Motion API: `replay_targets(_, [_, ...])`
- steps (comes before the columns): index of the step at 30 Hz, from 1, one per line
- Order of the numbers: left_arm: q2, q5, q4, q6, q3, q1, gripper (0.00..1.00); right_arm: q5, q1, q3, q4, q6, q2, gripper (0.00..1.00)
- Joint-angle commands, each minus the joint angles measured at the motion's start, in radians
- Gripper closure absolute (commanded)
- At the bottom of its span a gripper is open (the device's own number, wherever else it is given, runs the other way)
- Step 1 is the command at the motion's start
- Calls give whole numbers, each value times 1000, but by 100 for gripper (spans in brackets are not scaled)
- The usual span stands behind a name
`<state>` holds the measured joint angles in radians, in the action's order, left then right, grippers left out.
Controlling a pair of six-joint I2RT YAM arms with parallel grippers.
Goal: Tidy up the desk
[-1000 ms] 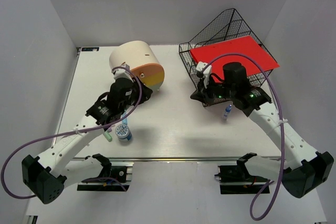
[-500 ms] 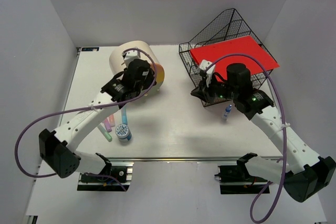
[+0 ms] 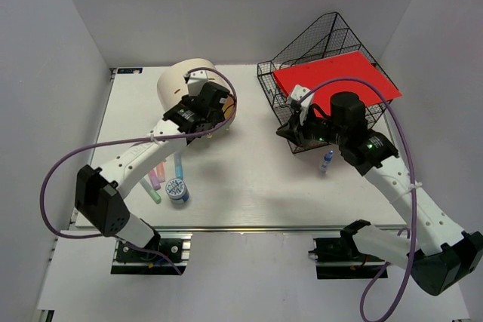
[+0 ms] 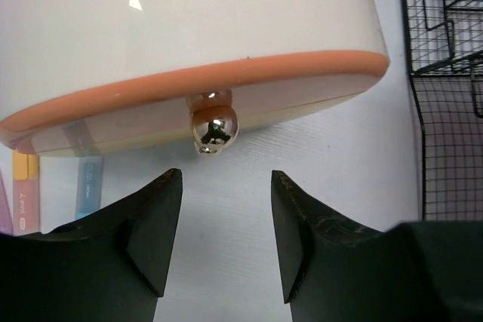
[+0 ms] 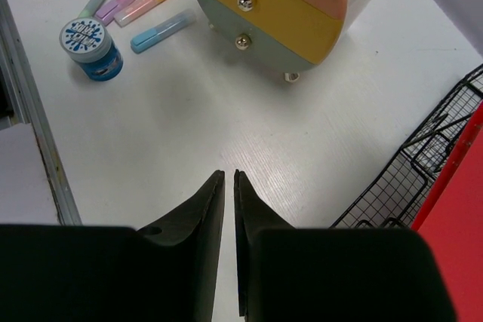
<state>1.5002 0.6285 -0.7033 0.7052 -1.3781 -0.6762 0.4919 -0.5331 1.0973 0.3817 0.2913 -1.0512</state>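
The desk (image 3: pixel 249 179) is a white tabletop with a silver rail along its near edge. My left gripper (image 3: pixel 214 114) is open at the front of the cream drawer box (image 3: pixel 185 81). In the left wrist view the gripper (image 4: pixel 226 186) is empty, and a chrome knob (image 4: pixel 213 127) under the box's orange rim (image 4: pixel 226 73) sits just beyond the fingertips, apart from them. My right gripper (image 3: pixel 291 132) is shut and empty above the desk beside the wire rack (image 3: pixel 324 43). In the right wrist view its fingers (image 5: pixel 229 182) are closed together.
Several pastel highlighters (image 3: pixel 160 177) and a blue jar (image 3: pixel 177 188) lie near the left front; they also show in the right wrist view (image 5: pixel 143 1) (image 5: pixel 92 47). A small bottle (image 3: pixel 327 161) lies near the rack. A red folder (image 3: pixel 336 81) rests in the black rack.
My left arm has moved slightly farther back at the drawer box front. My right gripper has shifted slightly toward the rack.
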Motion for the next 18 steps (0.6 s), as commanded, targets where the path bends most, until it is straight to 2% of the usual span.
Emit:
replay_targets(1, [17, 59, -5, -15, -50, -3, 40, -19, -1, -8, -52, -6, 36, 84])
replay_targets(12, [94, 134, -16, -12, -108, -3, 47, -35, -1, -17, -50, -9, 57, 84])
replay_targets(18, [132, 171, -38, -7, -116, 6, 48, -42, -1, -17, -46, -11, 69, 84])
